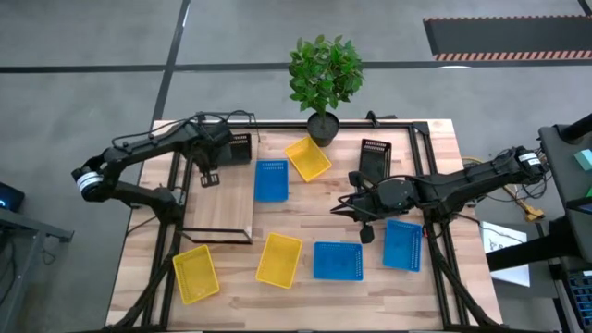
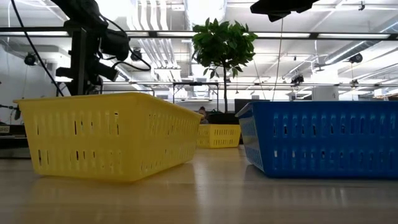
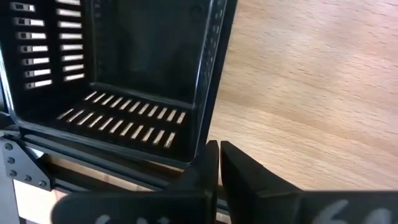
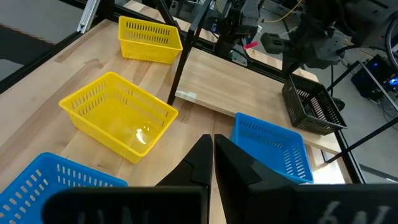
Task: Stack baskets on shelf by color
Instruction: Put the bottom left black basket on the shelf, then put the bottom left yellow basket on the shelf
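Closed on nothing, the left hand (image 3: 219, 163) is being hovered beside a black basket (image 3: 118, 68) on the shelf (image 1: 228, 199); its fingers should be opened before the rim is gripped.

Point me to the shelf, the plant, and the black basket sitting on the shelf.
shelf (image 1: 233, 194): high view, bare wooden board.
plant (image 1: 325, 70): high view, middle of the foliage.
black basket on the shelf (image 1: 239, 149): high view, its mesh side, at the shelf's far end.

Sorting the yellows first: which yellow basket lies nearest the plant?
The tilted yellow basket just below the plant pot; the other two yellows lie along the table's front edge.
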Motion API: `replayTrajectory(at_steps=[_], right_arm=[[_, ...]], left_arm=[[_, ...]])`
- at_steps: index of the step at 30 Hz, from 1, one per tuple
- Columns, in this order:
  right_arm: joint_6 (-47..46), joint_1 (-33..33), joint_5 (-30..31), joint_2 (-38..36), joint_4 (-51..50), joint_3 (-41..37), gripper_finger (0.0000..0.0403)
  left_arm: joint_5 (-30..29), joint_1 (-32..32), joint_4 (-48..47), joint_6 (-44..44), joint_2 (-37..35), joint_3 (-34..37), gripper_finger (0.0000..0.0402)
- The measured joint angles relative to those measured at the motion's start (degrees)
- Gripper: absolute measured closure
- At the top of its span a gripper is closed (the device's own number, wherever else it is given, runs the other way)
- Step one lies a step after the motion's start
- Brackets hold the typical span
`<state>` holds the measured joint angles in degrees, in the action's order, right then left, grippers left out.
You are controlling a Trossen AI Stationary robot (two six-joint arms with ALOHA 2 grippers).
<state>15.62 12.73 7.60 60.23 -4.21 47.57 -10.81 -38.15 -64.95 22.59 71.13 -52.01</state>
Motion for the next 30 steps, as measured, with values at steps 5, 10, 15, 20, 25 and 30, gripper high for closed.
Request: replayTrajectory(at_steps=[5,10,15,20,25,30], right_arm=[[-0.06,0.0,0.0,0.0,-0.17,-0.02,0.0394],[-0.07,0.0,-0.02,0.0,-0.22,-0.28,0.0394],[0.2,0.0,-0.02,0.0,-0.22,-0.79,0.0394],[0.87,0.0,-0.02,0.0,-0.2,-0.85,0.0394],[0.9,-0.01,-0.02,0.0,-0.2,-0.87,0.0394],[0.87,0.0,-0.02,0.0,-0.24,-0.87,0.0394]], left_arm=[[-2.16,0.0,-0.04,-1.31,0.0,0.0,0.0402],[-2.06,0.31,-0.49,-3.0,-0.48,-0.16,0.0402],[-0.46,3.11,-6.77,-11.08,-1.51,-5.3,0.0402],[1.62,11.81,-11.05,-19.56,-3.53,-12.3,0.0402],[1.8,27.38,-11.45,-33.51,-4.7,-18.87,0.0402],[0.45,47.58,-9.07,-52.49,-3.85,-22.64,0.0402]])
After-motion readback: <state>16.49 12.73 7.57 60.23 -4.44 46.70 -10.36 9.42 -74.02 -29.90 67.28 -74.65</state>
